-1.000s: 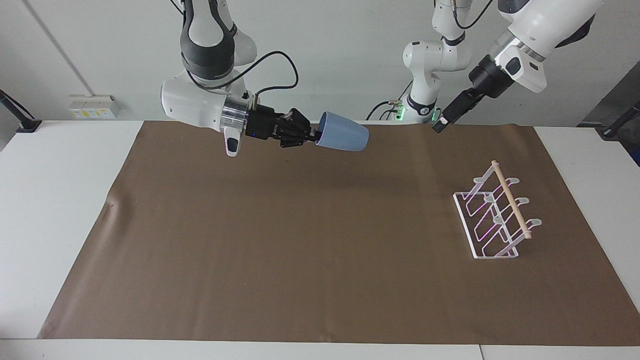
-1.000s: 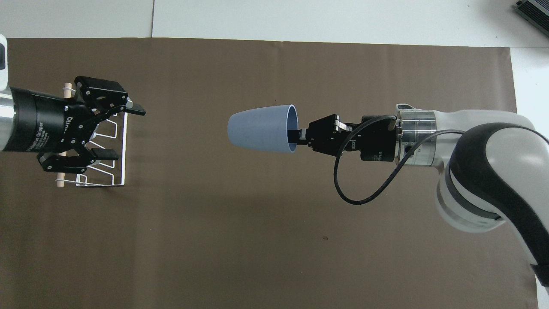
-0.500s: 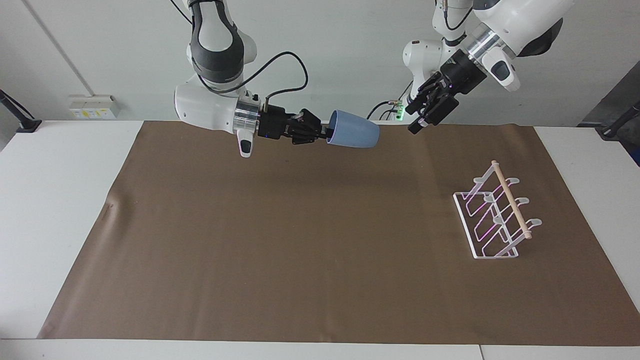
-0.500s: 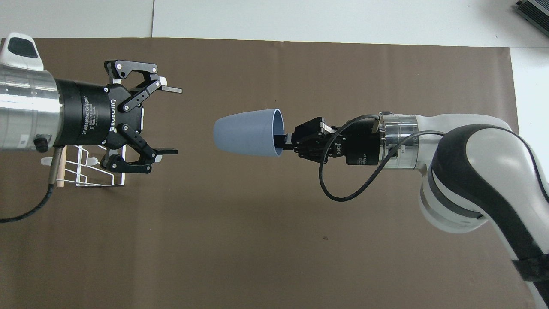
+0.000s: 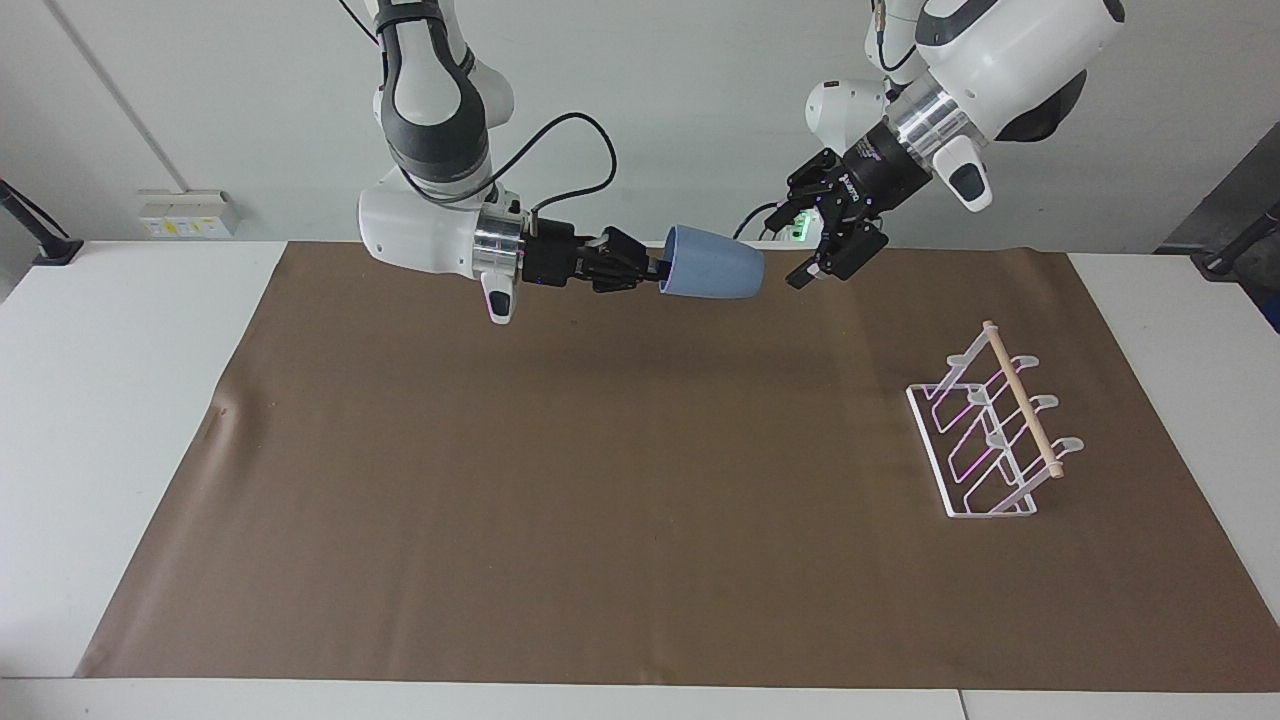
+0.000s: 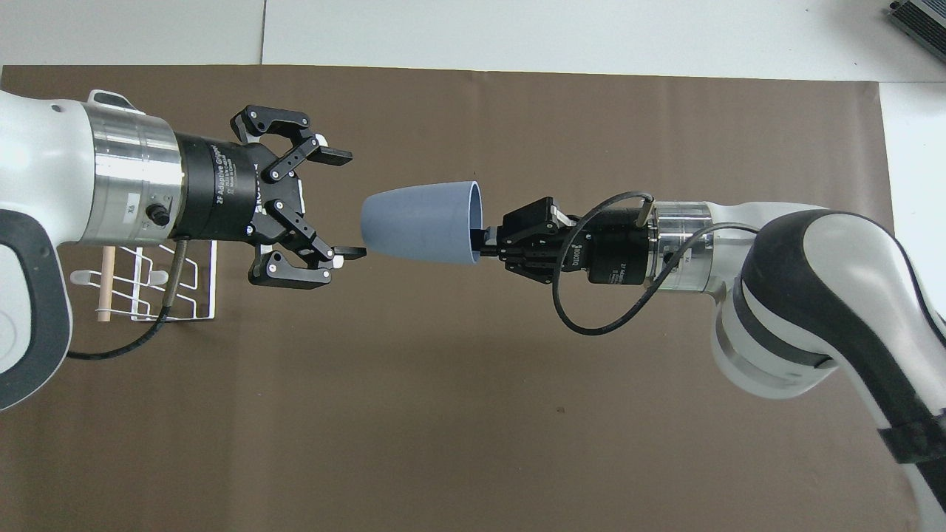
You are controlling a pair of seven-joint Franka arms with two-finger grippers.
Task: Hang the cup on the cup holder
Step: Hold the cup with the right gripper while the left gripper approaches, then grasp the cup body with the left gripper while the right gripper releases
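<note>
Left gripper [image 6: 347, 205] nearer one cup [image 6: 421, 231]

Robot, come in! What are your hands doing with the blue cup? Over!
Right tool shut on cup rim, cup sideways in the air. Left tool open, just short of cup's base. Cup holder empty. Nothing in the way.
</note>
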